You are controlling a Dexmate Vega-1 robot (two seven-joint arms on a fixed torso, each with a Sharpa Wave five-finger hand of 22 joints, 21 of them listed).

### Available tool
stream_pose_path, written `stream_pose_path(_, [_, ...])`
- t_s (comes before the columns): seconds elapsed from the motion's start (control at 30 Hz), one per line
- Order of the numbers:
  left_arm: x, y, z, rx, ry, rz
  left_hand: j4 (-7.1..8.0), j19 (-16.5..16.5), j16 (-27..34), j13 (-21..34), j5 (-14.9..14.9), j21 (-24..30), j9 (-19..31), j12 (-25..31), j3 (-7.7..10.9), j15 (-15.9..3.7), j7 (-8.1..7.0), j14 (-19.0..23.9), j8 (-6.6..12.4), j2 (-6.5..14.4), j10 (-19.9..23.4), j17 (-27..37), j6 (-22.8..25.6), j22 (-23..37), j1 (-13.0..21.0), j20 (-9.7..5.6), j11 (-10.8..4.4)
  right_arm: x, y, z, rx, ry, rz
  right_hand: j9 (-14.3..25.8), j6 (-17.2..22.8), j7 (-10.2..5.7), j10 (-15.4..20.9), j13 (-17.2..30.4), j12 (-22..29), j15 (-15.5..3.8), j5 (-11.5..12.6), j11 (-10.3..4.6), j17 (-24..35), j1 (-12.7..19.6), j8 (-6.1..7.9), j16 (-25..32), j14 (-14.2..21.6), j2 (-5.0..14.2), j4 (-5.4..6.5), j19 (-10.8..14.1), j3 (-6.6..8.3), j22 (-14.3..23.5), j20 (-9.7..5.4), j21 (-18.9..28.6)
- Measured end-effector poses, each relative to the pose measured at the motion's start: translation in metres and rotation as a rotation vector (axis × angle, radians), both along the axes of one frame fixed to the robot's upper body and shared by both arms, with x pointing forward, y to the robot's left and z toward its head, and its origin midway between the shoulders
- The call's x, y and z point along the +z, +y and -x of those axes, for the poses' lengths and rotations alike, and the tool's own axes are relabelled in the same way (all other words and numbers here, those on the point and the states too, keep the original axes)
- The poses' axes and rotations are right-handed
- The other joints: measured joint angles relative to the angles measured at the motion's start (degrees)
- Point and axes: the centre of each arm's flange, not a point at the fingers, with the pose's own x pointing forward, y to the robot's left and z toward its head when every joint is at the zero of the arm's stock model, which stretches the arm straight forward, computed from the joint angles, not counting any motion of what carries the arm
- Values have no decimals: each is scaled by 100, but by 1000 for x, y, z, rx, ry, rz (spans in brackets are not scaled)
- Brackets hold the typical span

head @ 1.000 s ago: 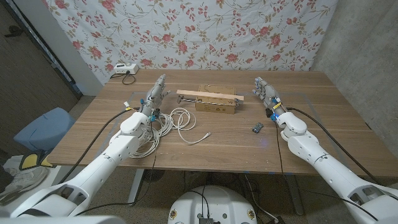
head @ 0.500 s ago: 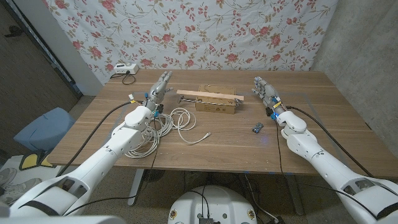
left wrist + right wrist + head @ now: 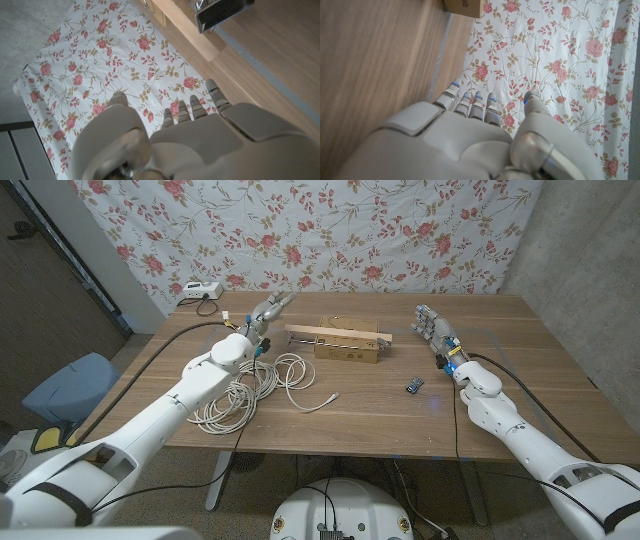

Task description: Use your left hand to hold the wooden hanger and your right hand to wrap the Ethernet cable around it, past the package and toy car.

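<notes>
Reaching up from the lower left of the head view, the left arm stretches across the worktop [image 3: 520, 330] with its left hand [image 3: 268, 311] raised near the upper middle of the frame, fingers extended and apart toward the left end of the hanger, holding nothing. In the left wrist view the same hand [image 3: 190, 135] shows its fingers straight, with the flowered cloth [image 3: 100, 60] beyond them. The right arm comes in from the lower right, and the right hand [image 3: 433, 328] stands at the upper right of centre, fingers straight, slightly spread and pointing toward the far edge, also holding nothing; the right wrist view shows its fingers [image 3: 470, 102] extended toward the flowered cloth.

One wooden hanger [image 3: 338, 333] lies across the top of one cardboard package [image 3: 347, 348] at the upper centre of the head view, just right of the left hand and well apart from the right hand. One white cable [image 3: 245, 392] lies in loose coils at the centre left, under the left forearm, with a free end [image 3: 328, 399] trailing toward the middle. One small dark toy car [image 3: 415, 386] sits right of centre, near the right wrist. One white box [image 3: 198, 290] rests at the far left corner.
</notes>
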Motion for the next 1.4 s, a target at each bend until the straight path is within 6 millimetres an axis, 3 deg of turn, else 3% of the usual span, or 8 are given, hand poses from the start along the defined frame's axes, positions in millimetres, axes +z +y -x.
stream_pose_path(0.23, [20,-7,8,18,-10,-80,-176,-40,63,23,0,-14,14,126,51,4,59,331,80,-35,426,0,481,0,119,80,20,-1,-5,2,4,-14,-8,0,2,-2,21,0,0,12,0,-21,0,0,0,0,12,0,0,0,0,0,0,0])
stream_pose_path(0.4, [46,-15,21,1,-66,-120,-235,-9,85,25,0,-14,14,147,63,-11,74,451,80,-35,521,27,616,0,221,111,18,1,-5,4,13,-30,-10,0,21,-21,21,0,0,22,0,-21,0,0,0,0,22,0,0,-1,0,0,1,0])
stream_pose_path(0.5, [35,-8,12,66,54,-212,-258,-9,70,25,0,-40,14,147,86,24,99,416,80,-36,521,27,641,-1,221,111,18,-9,-11,5,3,-18,-22,-1,21,-21,52,0,0,42,0,10,0,0,0,9,43,0,0,21,0,0,23,0])
stream_pose_path(0.73, [54,-13,18,92,96,-332,-323,-31,-6,25,0,-97,13,122,133,51,203,325,125,18,544,22,887,-1,320,132,41,-14,-11,9,5,-28,-32,-1,21,-21,51,0,0,71,0,10,-1,-1,0,44,71,0,0,24,0,0,25,0])
stream_pose_path(1.13, [77,-21,23,166,195,-555,-561,-30,-6,24,0,-140,13,168,184,-22,206,425,167,-81,887,11,1325,-1,567,131,-7,-22,-10,19,1,-47,-56,-1,21,-21,103,-1,0,95,0,21,-1,-1,0,44,95,0,0,41,0,-1,42,0])
stream_pose_path(1.4, [95,-30,28,220,244,-703,-635,25,-6,24,0,-147,41,211,163,-32,223,558,205,-134,1034,11,1548,-2,620,119,-2,-28,-9,24,1,-54,-70,-1,20,-21,122,-1,0,102,0,40,-1,-1,0,44,102,0,0,41,-1,-1,42,0])
